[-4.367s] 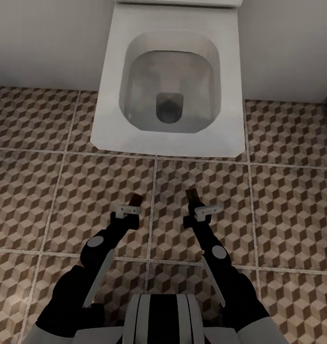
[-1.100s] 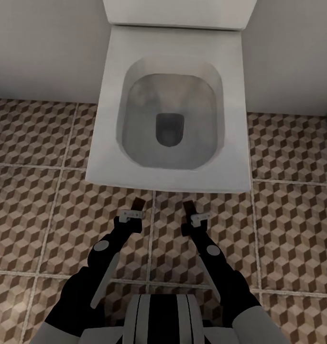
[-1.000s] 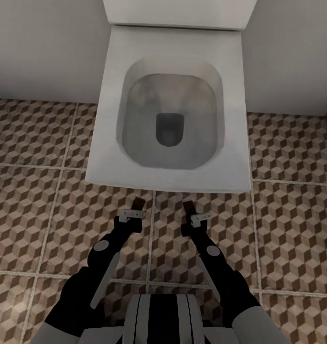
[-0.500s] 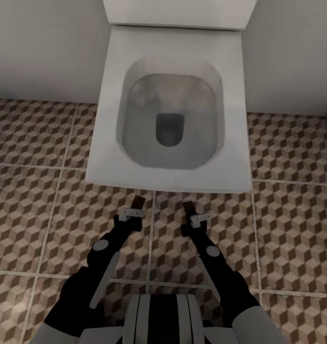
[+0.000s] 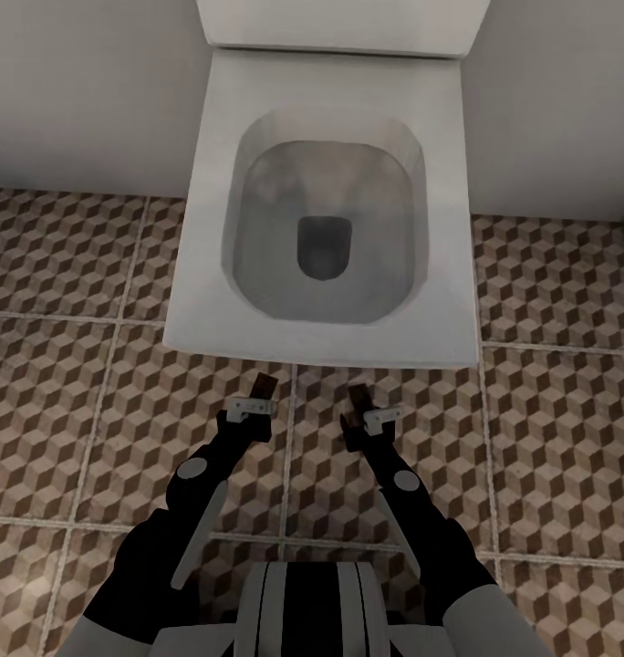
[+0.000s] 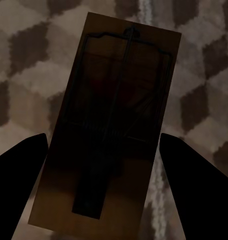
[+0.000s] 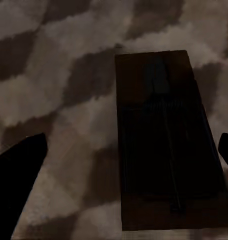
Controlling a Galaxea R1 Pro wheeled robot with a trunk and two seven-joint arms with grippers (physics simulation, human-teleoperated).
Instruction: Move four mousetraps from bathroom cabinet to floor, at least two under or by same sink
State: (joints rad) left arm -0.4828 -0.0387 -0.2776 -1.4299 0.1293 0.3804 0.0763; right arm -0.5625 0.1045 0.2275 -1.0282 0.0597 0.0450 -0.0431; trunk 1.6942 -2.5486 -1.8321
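Mousetraps: one (image 5: pixel 264 387) clamped in left gripper (image 5: pixel 257 394), held over the bathroom floor (image 5: pixel 549 411), another let go by right gripper, both just before the white toilet (image 5: pixel 326 201). Left trap (image 6: pixel 111 125) sits between dark fingers (image 6: pixel 19 165); right fingers are open.
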